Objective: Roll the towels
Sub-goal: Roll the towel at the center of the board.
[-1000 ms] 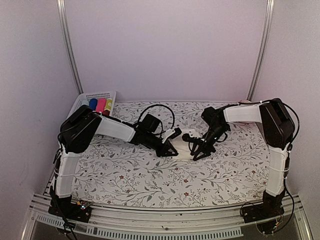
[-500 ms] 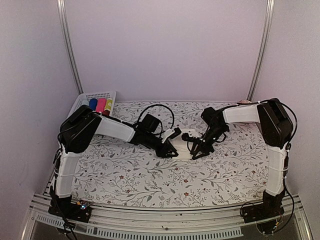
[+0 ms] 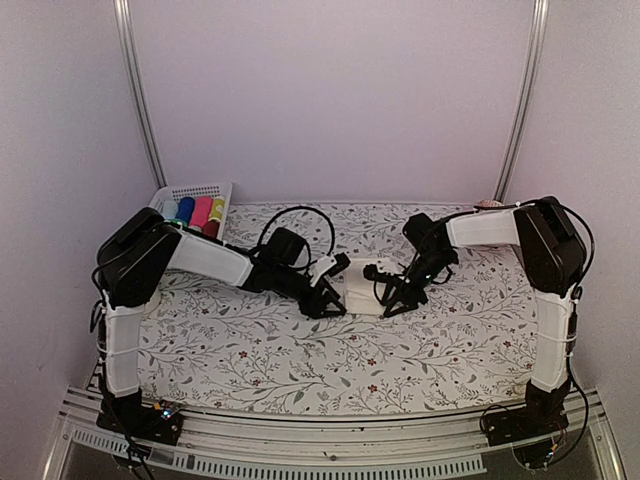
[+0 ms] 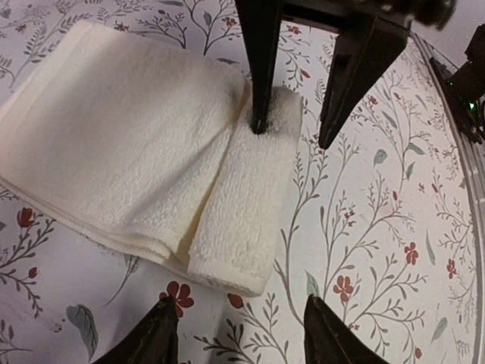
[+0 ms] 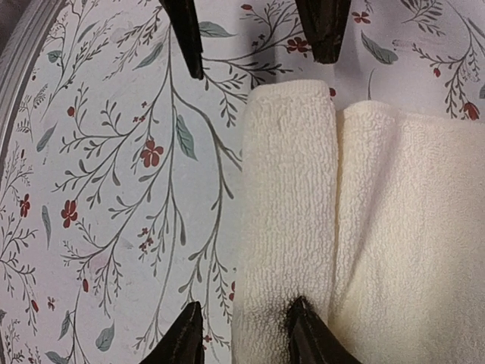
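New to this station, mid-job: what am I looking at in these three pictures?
Two robot arms are bolted at the near edge of a floral table. The wide picture is from a fixed camera above and behind them; the other two are from cameras on each wrist, showing that arm's own fingers. On it lies a cream towel, one edge rolled over. The left gripper and right gripper stand open at opposite ends of that roll, straddling it, clamping nothing. A white basket of coloured rolls sits far left.
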